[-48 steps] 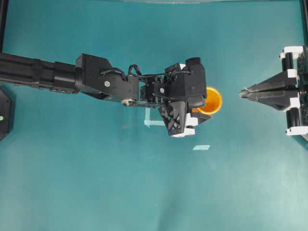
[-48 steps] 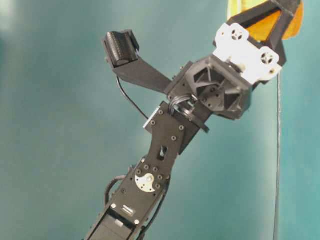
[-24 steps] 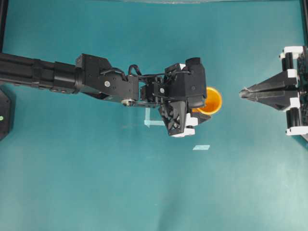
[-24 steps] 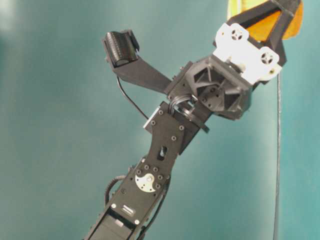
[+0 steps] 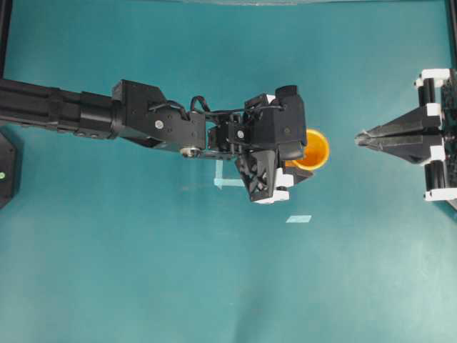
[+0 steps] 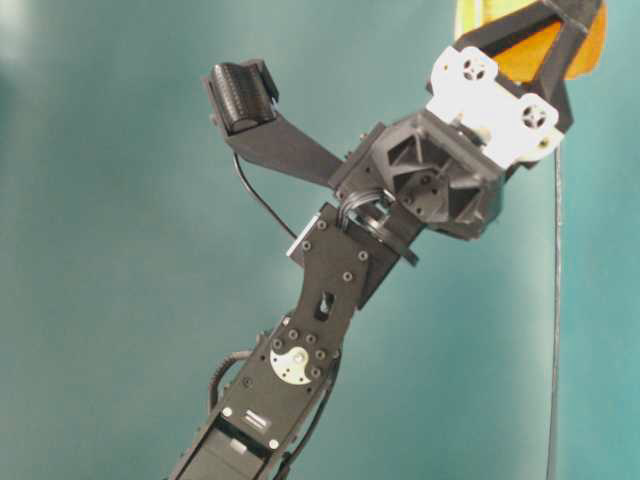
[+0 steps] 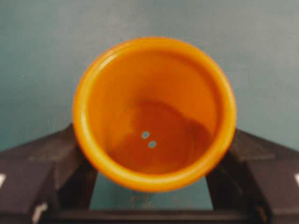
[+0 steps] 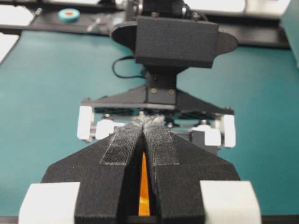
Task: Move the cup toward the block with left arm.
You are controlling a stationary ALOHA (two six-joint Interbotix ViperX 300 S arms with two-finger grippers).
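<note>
Two arms in view, one working. From the left, we have the left arm (image 5: 143,118) stretched across the table (image 5: 143,271), its gripper (image 7: 149,205) spread wide around the cup (image 7: 154,112), a finger (image 7: 42,163) against each side (looks like a straddling hold, presumably so the cup slides upright). Cup sits just right of centre. We can't spot the block. Far right, the right gripper (image 5: 360,138) is parked, pinched together, holding nothing.

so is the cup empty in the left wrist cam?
Yes, the cup shows only its bare orange floor with two small holes, nothing inside it.
</note>
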